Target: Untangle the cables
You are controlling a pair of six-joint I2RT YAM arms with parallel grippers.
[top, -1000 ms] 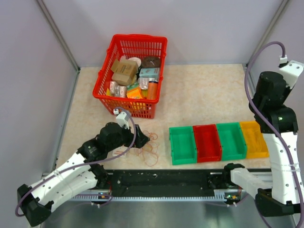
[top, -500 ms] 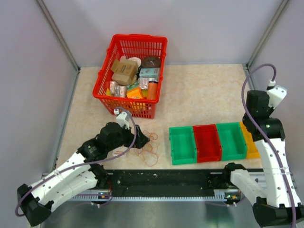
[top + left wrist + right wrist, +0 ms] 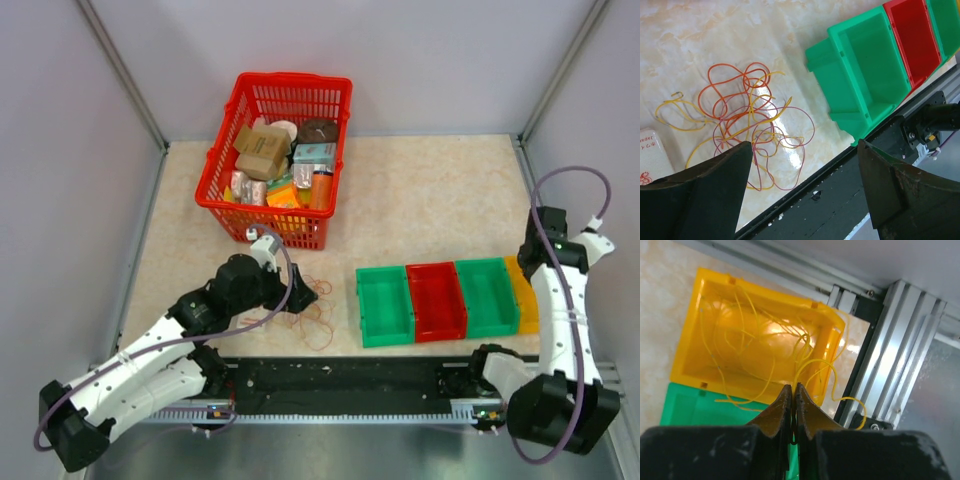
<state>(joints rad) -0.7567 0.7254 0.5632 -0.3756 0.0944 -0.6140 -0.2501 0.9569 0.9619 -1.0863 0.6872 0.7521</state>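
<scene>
Hovering wide open, empty, left gripper over the cables, yellow, orange, red tangle on table beside green bin, right wrist view alone shows yellow loops in yellow bin, right gripper pinched shut.

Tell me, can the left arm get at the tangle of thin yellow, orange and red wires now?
Probably yes: the open left pincer hangs just over the wire tangle, nothing between them.

Reaching forward, left gripper jaws spread wide; right gripper jaws pressed together.
</scene>
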